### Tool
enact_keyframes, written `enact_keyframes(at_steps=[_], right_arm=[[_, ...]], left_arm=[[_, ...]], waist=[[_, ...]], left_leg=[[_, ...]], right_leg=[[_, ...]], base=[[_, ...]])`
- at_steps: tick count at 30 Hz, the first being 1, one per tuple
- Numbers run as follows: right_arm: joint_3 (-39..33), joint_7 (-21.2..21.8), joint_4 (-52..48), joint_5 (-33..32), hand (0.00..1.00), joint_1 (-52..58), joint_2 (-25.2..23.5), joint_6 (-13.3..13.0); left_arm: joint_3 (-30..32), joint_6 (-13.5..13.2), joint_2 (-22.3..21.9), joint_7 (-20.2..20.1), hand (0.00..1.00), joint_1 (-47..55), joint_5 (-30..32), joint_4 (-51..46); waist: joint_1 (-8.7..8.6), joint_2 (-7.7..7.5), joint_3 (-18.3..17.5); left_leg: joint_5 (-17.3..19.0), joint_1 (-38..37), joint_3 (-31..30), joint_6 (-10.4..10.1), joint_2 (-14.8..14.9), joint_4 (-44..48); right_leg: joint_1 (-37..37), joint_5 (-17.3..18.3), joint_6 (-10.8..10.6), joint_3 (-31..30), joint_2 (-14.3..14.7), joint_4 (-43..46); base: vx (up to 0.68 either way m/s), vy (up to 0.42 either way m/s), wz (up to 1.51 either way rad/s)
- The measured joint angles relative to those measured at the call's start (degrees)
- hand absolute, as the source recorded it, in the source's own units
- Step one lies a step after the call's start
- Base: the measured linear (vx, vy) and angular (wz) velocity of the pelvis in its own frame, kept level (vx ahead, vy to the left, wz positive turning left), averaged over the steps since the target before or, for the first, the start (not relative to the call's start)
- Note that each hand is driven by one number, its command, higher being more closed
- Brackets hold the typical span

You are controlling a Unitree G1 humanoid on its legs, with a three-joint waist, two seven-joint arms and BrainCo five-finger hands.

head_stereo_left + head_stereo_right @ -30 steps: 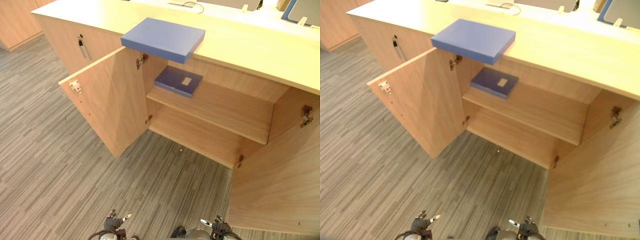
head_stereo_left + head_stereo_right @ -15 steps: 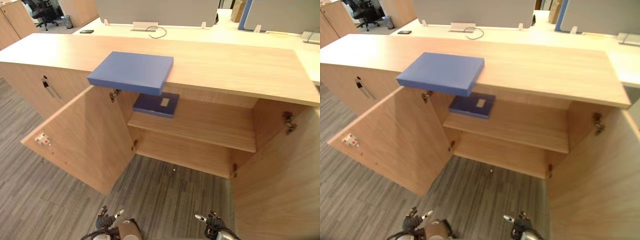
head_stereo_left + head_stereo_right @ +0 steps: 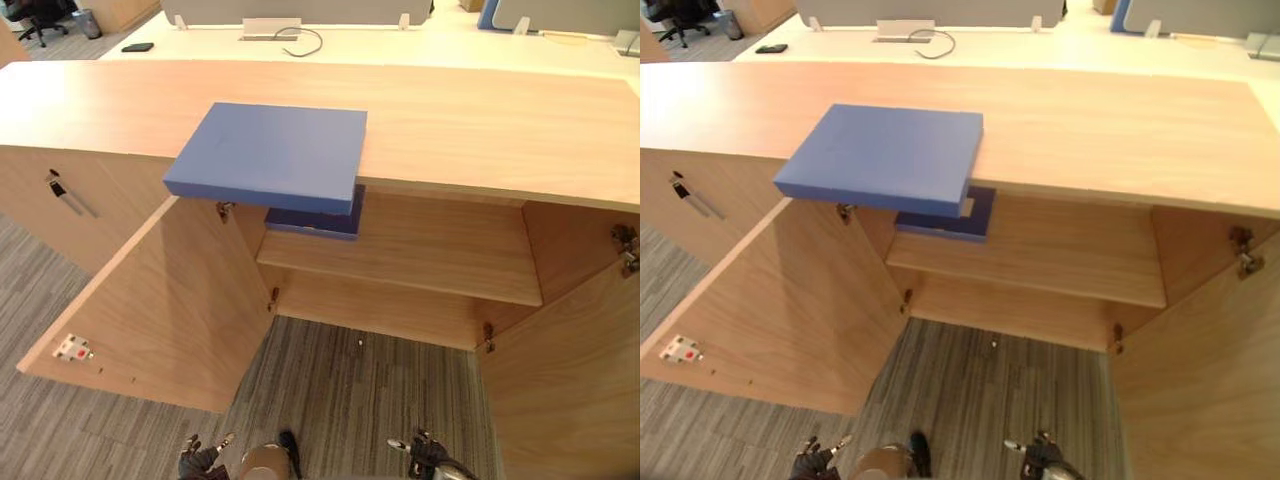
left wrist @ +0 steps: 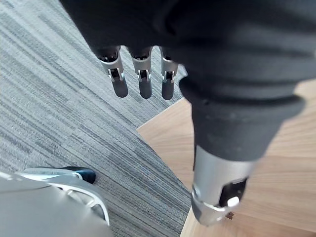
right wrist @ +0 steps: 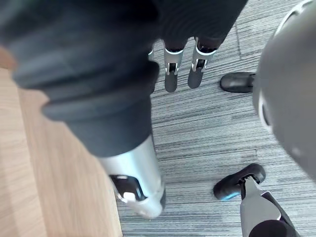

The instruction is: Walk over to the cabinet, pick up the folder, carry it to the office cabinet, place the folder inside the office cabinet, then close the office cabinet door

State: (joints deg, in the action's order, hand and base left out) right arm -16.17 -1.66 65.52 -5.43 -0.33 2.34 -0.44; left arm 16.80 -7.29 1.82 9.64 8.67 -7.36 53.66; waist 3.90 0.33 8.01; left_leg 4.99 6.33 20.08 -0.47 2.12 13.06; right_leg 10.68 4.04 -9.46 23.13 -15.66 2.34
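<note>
Your left hand (image 4: 144, 79) hangs low beside the open left door (image 3: 180, 310), fingers straight and pointing down at the carpet (image 4: 49, 108), holding nothing. Your right hand (image 5: 170, 74) hangs the same way near the open right door (image 3: 570, 380), fingers relaxed and empty. The blue folder (image 3: 268, 155) lies flat on the cabinet (image 3: 480, 120) top, well above both hands, its front edge overhanging the opening. Beneath it, a darker blue book (image 3: 320, 222) rests on the upper shelf (image 3: 440, 250).
</note>
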Motion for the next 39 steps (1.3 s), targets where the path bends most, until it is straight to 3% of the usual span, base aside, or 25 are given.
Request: enact_keyframes(at_steps=[2, 4, 5, 6, 7, 9, 11, 12, 13, 14, 16, 17, 18, 20, 21, 23, 29, 34, 39], right_arm=[[0.0, 0.0, 0.0, 0.0, 0.00, 0.2, 1.2, 0.4], [-0.1, 0.2, -0.4, 0.0, 0.00, 0.3, 1.9, 0.5], [-0.2, 0.3, -1.0, 0.0, 0.00, 0.5, 2.0, 0.4], [-0.1, 0.3, -2.2, 0.0, 0.00, 0.7, 2.1, 0.3], [-0.1, 0.3, -3.2, 0.0, 0.00, 0.5, 1.8, 0.0], [0.0, 0.5, -3.5, -0.1, 0.00, -0.1, 1.5, -0.3], [0.5, 1.2, -3.6, -0.1, 0.00, -0.2, 1.2, -0.5], [1.8, 1.7, -3.6, -0.1, 0.00, -0.2, 1.2, -0.6], [2.6, 2.4, -3.6, 0.0, 0.00, -0.2, 0.9, -0.5], [2.8, 2.8, -3.6, 0.1, 0.00, 0.0, 0.9, -0.5], [3.4, 3.8, -3.2, 2.0, 0.00, 0.0, 1.4, -0.2], [5.1, 4.8, -3.4, 3.2, 0.00, 0.0, 1.9, 0.1], [5.1, 5.0, -3.4, 3.5, 0.00, 0.0, 1.9, 0.2], [6.7, 5.8, -3.4, 4.5, 0.00, 0.2, 2.3, 0.4], [7.1, 6.0, -3.4, 4.5, 0.00, 0.3, 2.5, 0.4], [8.8, 6.2, -3.4, 4.5, 0.00, 0.4, 3.2, 0.4], [9.8, 7.2, -3.3, 4.6, 0.00, 0.4, 4.5, 0.2], [11.8, 8.9, -2.6, 4.7, 0.00, 0.3, 5.2, -1.1], [13.2, 9.6, -2.2, 7.0, 0.00, 1.0, 5.6, -2.0]], left_arm=[[-1.3, 0.0, -0.2, 0.0, 0.00, 0.2, 0.1, 0.3], [-3.5, 0.0, -0.5, -0.1, 0.00, 0.6, 0.7, 0.4], [-4.0, 0.0, -0.3, -0.1, 0.00, 0.6, 1.1, 0.4], [-5.4, 0.0, 0.0, -0.4, 0.00, 0.6, 1.9, 0.5], [-6.9, 0.1, 0.8, -1.1, 0.00, 0.6, 2.7, 0.5], [-8.5, 0.2, 1.4, -2.4, 0.00, 0.6, 3.1, 0.9], [-11.2, 0.2, 2.7, -3.8, 0.00, 0.8, 3.0, 0.9], [-13.9, 0.2, 4.0, -5.3, 0.00, 0.9, 2.7, 0.8], [-16.6, 0.2, 5.6, -7.6, 0.00, 1.0, 2.1, 0.0], [-17.6, 0.3, 6.5, -8.9, 0.00, 1.2, 1.6, -0.8], [-21.1, 1.3, 7.4, -14.1, 0.00, 3.2, -3.7, -6.6], [-23.3, 1.9, 8.1, -18.2, 0.00, 4.6, -11.0, -11.2], [-23.8, 2.1, 8.3, -19.0, 0.00, 5.0, -12.4, -12.4], [-27.0, 3.1, 10.9, -24.4, 0.00, 6.9, -22.2, -21.2], [-27.6, 3.3, 11.9, -25.2, 0.00, 7.2, -23.7, -23.4], [-29.0, 3.6, 18.4, -27.8, 0.00, 8.8, -30.2, -32.7], [-29.2, 4.1, 29.9, -31.2, 0.00, 9.5, -36.1, -43.7], [-28.3, 4.3, 45.0, -36.1, 0.00, 9.8, -40.1, -55.3], [-24.1, 4.2, 49.8, -40.0, 0.00, 8.9, -44.7, -66.0]], waist=[[-0.13, 0.66, -0.4], [-0.73, 2.23, -1.3], [-1.09, 2.41, -1.3], [-1.94, 2.41, -1.3], [-2.17, 2.62, -1.2], [-2.36, 2.75, -1.1], [-2.73, 2.77, -1.0], [-3.02, 2.74, -1.0], [-3.18, 1.89, -1.0], [-3.25, 1.37, -1.0], [-3.34, 2.42, -1.1], [-3.36, 2.64, -1.3], [-3.38, 2.57, -1.3], [-3.48, 2.36, -1.3], [-3.55, 2.35, -1.3], [-3.62, 2.37, -1.7], [-3.68, 2.12, -2.8], [-2.93, 1.88, -4.0], [-1.91, 1.76, -4.8]], left_leg=[[-0.1, -2.1, 0.0, 0.3, -2.1, -3.2], [-0.7, -6.6, -0.2, 1.9, -4.5, -7.2], [-0.6, -7.5, -0.2, 2.3, -4.8, -7.5], [-0.3, -9.1, -0.3, 3.1, -5.1, -7.9], [-0.1, -10.4, -0.4, 3.5, -5.1, -8.4], [-0.1, -12.8, -0.6, 3.6, -4.7, -10.2], [-0.1, -14.4, -0.7, 3.5, -4.2, -11.0], [0.1, -14.6, -0.7, 3.2, -3.6, -11.0], [0.2, -14.7, -0.9, 2.7, -3.9, -11.0], [0.3, -15.0, -1.0, 2.5, -4.3, -11.0], [0.7, -14.1, -0.3, 1.9, -3.4, -11.0], [0.8, -13.6, 0.0, 1.4, -2.4, -11.0], [0.8, -13.5, 0.0, 1.4, -2.3, -11.0], [0.6, -13.3, 0.0, 0.5, -1.3, -11.8], [0.5, -13.3, -0.1, 0.4, -1.1, -12.0], [0.3, -13.4, -0.4, 0.1, -0.7, -13.0], [0.4, -13.6, -2.0, 0.0, -0.8, -13.7], [1.0, -14.3, -3.7, 0.1, -1.2, -13.7], [1.9, -14.3, -5.0, 0.4, -1.9, -12.2]], right_leg=[[-2.1, 0.0, 0.0, -0.3, -2.1, 4.9], [-7.4, -0.4, 0.7, -0.9, -6.7, 20.0], [-8.8, -1.0, 2.1, -1.0, -8.0, 24.4], [-11.6, -2.4, 7.3, -1.2, -10.1, 32.7], [-14.0, -2.6, 8.7, -1.2, -11.0, 39.5], [-16.3, 0.1, 7.5, -1.1, -9.4, 42.5], [-16.8, 3.9, 5.9, -1.7, -4.8, 38.2], [-16.6, 4.4, 5.2, -3.5, -0.2, 30.9], [-16.1, 2.9, 6.3, -5.1, 3.5, 21.9], [-15.1, 3.4, 6.7, -4.1, 3.8, 19.5], [-11.8, 2.4, 5.6, -4.9, 6.1, 11.0], [-11.2, 1.1, 6.1, -5.0, 7.7, 8.0], [-11.1, 0.9, 6.2, -5.0, 7.9, 7.6], [-10.3, -0.4, 6.9, -4.9, 9.7, 4.2], [-10.0, -0.7, 6.9, -4.8, 10.0, 3.4], [-9.0, -1.4, 7.1, -4.6, 11.2, 0.7], [-6.8, -2.1, 7.1, -3.0, 11.6, -2.7], [-4.8, -2.8, 7.0, -2.9, 11.4, -4.4], [-3.3, -2.9, 6.9, -2.9, 10.5, -5.4]], base=[[0.07, 0.166, -0.18], [0.13, 0.307, -0.11], [0.16, 0.355, 0.14], [0.16, 0.296, 0.22], [0.13, 0.201, 0.20], [0.13, 0.115, 0.06], [0.13, 0.030, 0.02], [0.13, -0.066, 0.02], [0.12, -0.088, -0.02], [0.13, -0.100, -0.17], [0.13, -0.117, -0.27], [0.08, -0.096, -0.18], [0.06, -0.109, -0.13], [0.04, -0.112, -0.07], [0.03, -0.111, 0.00], [0.04, -0.108, 0.06], [0.06, -0.036, 0.14], [0.05, 0.005, 0.11], [0.03, 0.003, 0.14]])
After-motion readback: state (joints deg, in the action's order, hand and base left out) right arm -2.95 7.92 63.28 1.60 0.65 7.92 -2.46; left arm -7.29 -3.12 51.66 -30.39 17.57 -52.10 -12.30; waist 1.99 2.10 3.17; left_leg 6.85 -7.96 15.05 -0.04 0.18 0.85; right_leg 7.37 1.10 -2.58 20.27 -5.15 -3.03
